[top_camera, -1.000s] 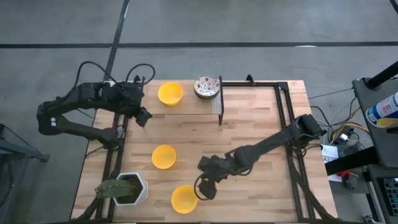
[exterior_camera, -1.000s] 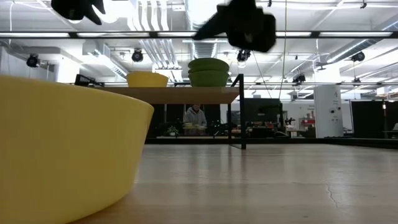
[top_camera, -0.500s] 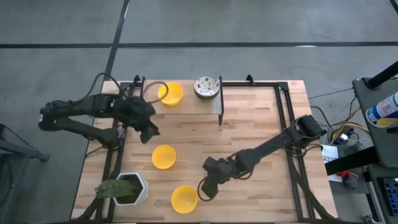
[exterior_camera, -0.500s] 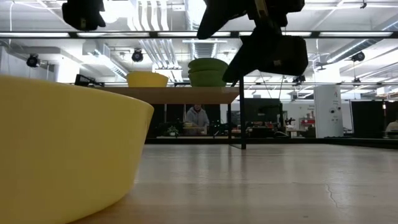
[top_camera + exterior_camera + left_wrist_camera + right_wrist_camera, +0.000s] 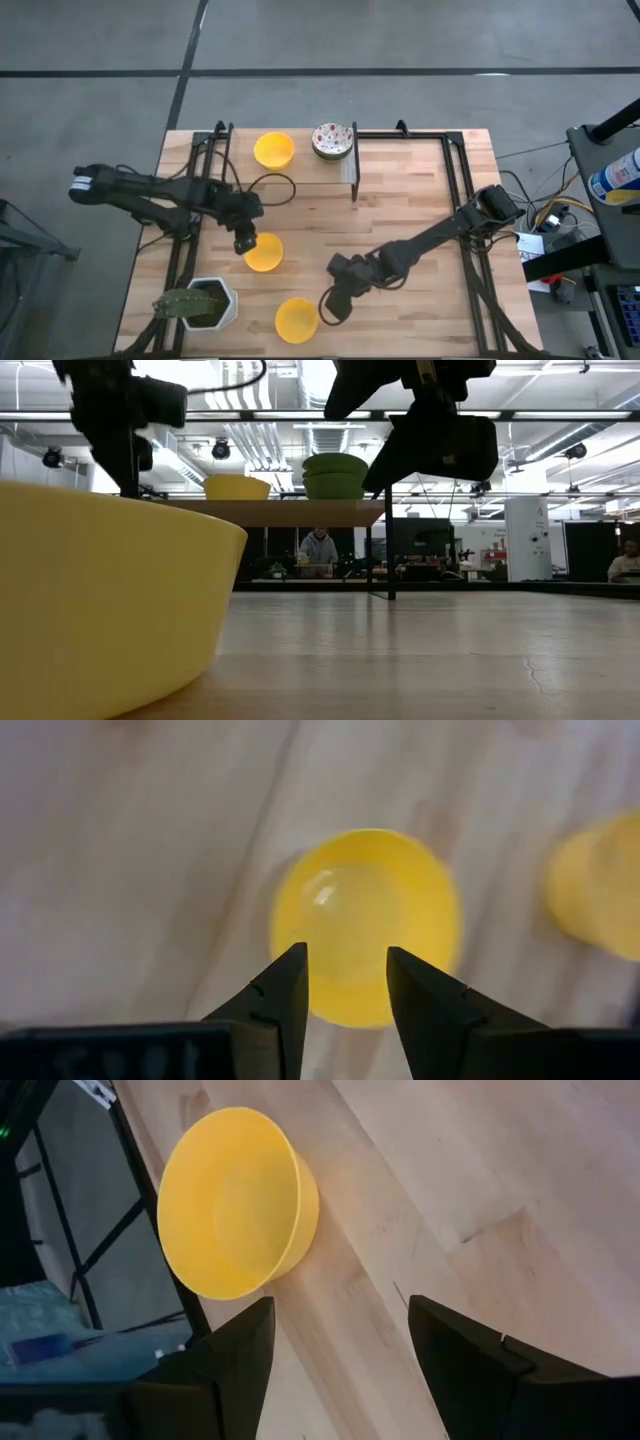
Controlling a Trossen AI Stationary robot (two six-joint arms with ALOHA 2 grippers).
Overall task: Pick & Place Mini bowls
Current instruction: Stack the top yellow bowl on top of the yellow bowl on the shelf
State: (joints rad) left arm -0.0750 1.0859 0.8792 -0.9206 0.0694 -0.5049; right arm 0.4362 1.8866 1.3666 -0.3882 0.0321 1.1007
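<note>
Three plain yellow mini bowls show in the high view. One sits on the raised shelf [image 5: 273, 150] beside a white speckled bowl [image 5: 332, 140], one rests on its base mid-table [image 5: 265, 254], and one stands near the near edge [image 5: 296, 320]. My left gripper [image 5: 243, 240] hovers open just above the mid-table bowl [image 5: 365, 925], over the part of its rim nearest the table's left edge, fingers pointing down. My right gripper [image 5: 325, 305] is open, just right of the near bowl [image 5: 235, 1200] and apart from it.
A white hexagonal pot with a green cactus [image 5: 200, 303] stands at the near left corner. The shelf's dark metal frame [image 5: 354, 175] and side rails [image 5: 462, 200] border the table. Bare wood lies across the table's middle and right. People show in the room beyond [image 5: 318, 548].
My left gripper has swung from beside the shelf toward the table's near edge and rightward, coming down over the mid-table yellow bowl with its fingers pointing down. The bowls have not moved.
</note>
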